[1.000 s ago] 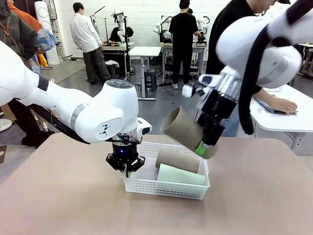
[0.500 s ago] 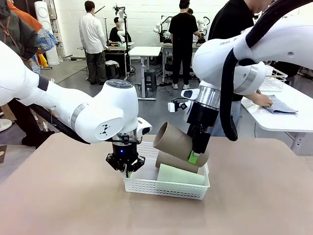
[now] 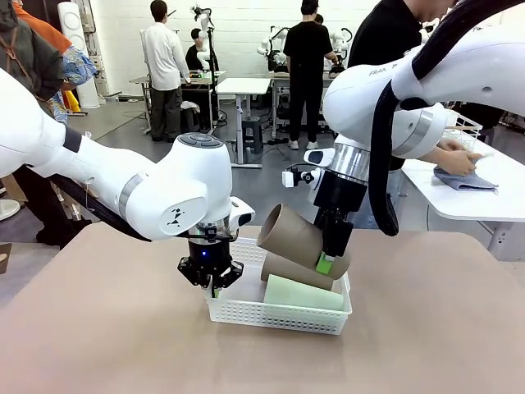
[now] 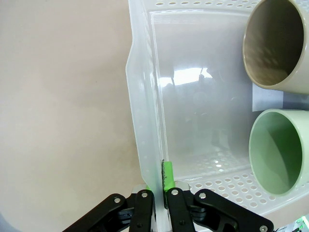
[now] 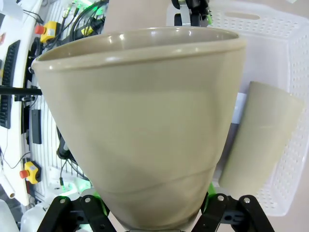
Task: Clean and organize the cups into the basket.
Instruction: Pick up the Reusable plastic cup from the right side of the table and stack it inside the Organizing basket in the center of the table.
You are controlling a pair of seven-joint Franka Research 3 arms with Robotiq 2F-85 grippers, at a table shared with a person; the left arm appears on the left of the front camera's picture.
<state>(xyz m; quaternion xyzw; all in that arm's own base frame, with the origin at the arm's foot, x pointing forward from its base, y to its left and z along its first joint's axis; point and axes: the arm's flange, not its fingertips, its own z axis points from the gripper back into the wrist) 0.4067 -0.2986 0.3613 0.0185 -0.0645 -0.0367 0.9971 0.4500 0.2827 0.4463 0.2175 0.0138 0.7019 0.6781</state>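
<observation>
A: Where does everything stand?

B: The left gripper (image 4: 158, 193) is pinched fully shut on the end wall of the basket (image 3: 275, 318), 1 finger inside and 1 outside. The right gripper (image 3: 326, 261) is partly open around the narrow base of the held cup (image 3: 294, 235); that cup hangs tilted over the basket's far side, mouth up and toward the left arm.

A: And the other cups?

B: 2 already lie on their sides in the basket; the lying brown cup (image 3: 297, 269) is at the far side and the mint cup (image 3: 305, 293) is nearer the camera. Their mouths face the clamped wall; bare floor lies between.

A: So what could go wrong?

B: I'd name 3 things. 1: the held cup sits just above the lying brown cup, perhaps touching it; if it is let go there it could land on that rounded side, roll, and tip over the rim onto the table (image 3: 98, 345).

A: And 2?

B: The hold is on a smooth taper; a knock from below could make the cup slide or swivel in the pads.

A: 3?

B: The bare floor looks short for a cup this long; if the cup is swung toward it, the wide mouth could strike the left gripper's inner finger, or push the basket against that thin clamped wall and skew it.
</observation>
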